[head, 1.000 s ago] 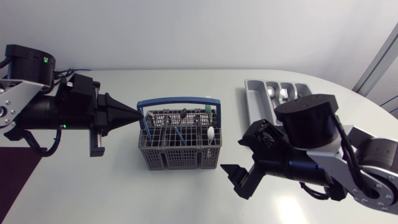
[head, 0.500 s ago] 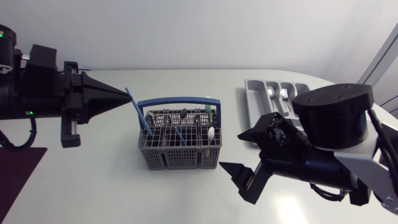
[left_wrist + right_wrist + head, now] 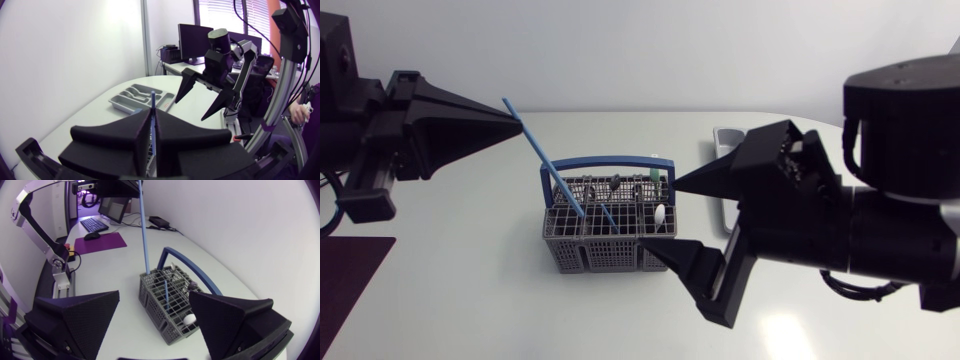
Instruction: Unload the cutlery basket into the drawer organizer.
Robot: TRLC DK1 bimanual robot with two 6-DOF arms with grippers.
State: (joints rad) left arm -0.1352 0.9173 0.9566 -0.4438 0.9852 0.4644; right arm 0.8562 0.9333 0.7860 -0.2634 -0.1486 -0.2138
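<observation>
Cutlery is what this is about, and the piece in play is a thin blue stick (image 3: 542,160), pinched between the two fingers of my left gripper (image 3: 510,120), which are closed tight on its upper part. The stick slants down and to the right, and its lower end hangs clear above the basket (image 3: 610,250). That grey mesh basket stands near the middle of the tabletop (image 3: 470,290), with its blue handle (image 3: 610,160) arched over the far side. A second blue stick (image 3: 607,215) leans inside it, and a white spoon (image 3: 660,212) rests toward its right end, among darker pieces I cannot make out.

My right gripper (image 3: 662,218) hangs above the basket's right end, fingers spread wide with nothing between them. That arm's bulk covers most of the organizer (image 3: 723,135), which lies toward the tabletop's far right corner. The left wrist view shows the organizer (image 3: 131,100) past the stick's tip, with my right gripper raised beside it.
</observation>
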